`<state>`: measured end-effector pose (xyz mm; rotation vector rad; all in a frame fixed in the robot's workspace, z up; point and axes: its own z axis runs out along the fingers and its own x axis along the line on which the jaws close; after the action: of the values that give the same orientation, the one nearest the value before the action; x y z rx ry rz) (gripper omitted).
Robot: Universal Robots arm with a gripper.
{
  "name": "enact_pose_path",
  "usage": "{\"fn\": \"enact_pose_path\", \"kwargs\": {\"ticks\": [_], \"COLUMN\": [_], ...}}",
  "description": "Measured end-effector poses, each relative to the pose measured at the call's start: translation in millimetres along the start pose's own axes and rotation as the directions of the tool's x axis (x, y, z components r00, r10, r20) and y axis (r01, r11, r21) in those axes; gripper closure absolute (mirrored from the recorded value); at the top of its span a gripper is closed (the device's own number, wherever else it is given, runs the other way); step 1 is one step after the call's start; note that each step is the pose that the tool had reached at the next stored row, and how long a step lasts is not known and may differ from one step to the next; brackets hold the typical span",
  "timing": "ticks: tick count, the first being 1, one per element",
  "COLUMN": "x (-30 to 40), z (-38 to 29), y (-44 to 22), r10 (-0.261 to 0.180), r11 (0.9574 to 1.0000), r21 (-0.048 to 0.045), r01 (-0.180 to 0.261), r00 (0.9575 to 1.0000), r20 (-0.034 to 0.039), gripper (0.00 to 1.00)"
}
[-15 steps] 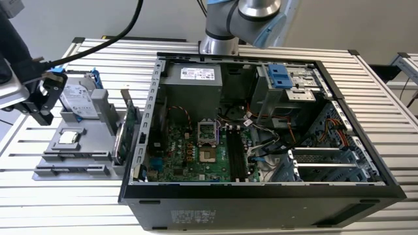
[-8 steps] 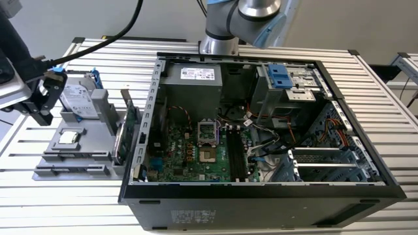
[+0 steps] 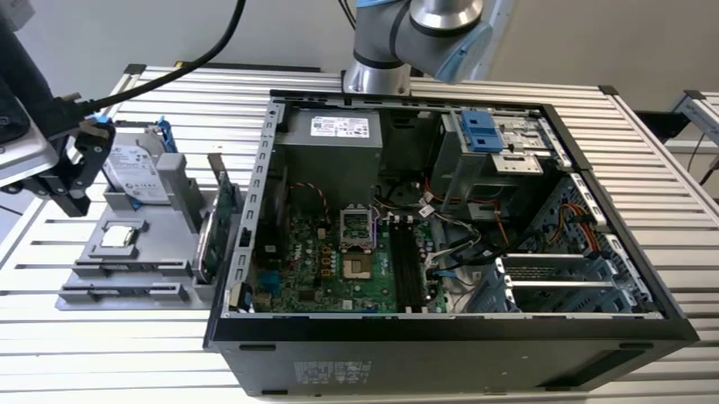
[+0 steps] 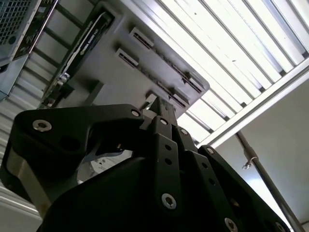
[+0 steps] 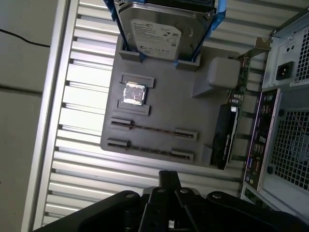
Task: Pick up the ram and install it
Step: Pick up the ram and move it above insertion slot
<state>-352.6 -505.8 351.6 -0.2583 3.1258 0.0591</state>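
Where bare slatted bench (image 3: 101,353) is left beside the open computer case (image 3: 450,328), the tool (image 5: 169,178) is held above the slotted edge of the gray parts holder (image 5: 159,104), closed on nothing. In that holder the ram (image 5: 154,129) is stood on edge in a slot, near a processor (image 5: 134,93), a blue-framed hard drive (image 5: 161,31) and an expansion card (image 5: 227,135).

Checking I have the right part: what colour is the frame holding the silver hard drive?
Blue frame, clearest in the first wrist view.
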Motion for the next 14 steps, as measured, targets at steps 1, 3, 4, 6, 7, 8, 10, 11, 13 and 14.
{"fn": "enact_pose_path", "kwargs": {"ticks": [1, 3, 4, 6, 7, 8, 10, 11, 13, 14], "x": [0.0, 0.0, 0.0, 0.0, 0.0, 0.1, 0.0, 0.1, 0.1, 0.1], "z": [0.0, 0.0, 0.0, 0.0, 0.0, 0.0, 0.0, 0.0, 0.0, 0.0], "y": [0.0, 0.0, 0.0, 0.0, 0.0, 0.0, 0.0, 0.0, 0.0, 0.0], "r10": [-0.004, -0.014, -0.019, -0.029, -0.034, -0.038, -0.048, -0.053, -0.064, -0.069], "r11": [1.0, 0.9999, 0.9998, 0.9996, 0.9994, 0.9993, 0.9988, 0.9986, 0.9979, 0.9975], "r21": [0.0005, 0.0016, 0.0022, 0.0034, 0.0041, 0.0046, 0.0057, 0.0063, 0.0078, 0.0085], "r01": [0.004, 0.014, 0.019, 0.029, 0.034, 0.038, 0.048, 0.053, 0.064, 0.069], "r00": [1.0, 0.9999, 0.9998, 0.9996, 0.9994, 0.9993, 0.9989, 0.9986, 0.9979, 0.9976], "r20": [-0.0002, -0.0008, -0.0011, -0.0017, -0.002, -0.0023, -0.0028, -0.0032, -0.004, -0.0044], "gripper": [1.0, 1.0, 1.0, 1.0, 1.0, 1.0, 1.0, 1.0, 1.0, 1.0]}}
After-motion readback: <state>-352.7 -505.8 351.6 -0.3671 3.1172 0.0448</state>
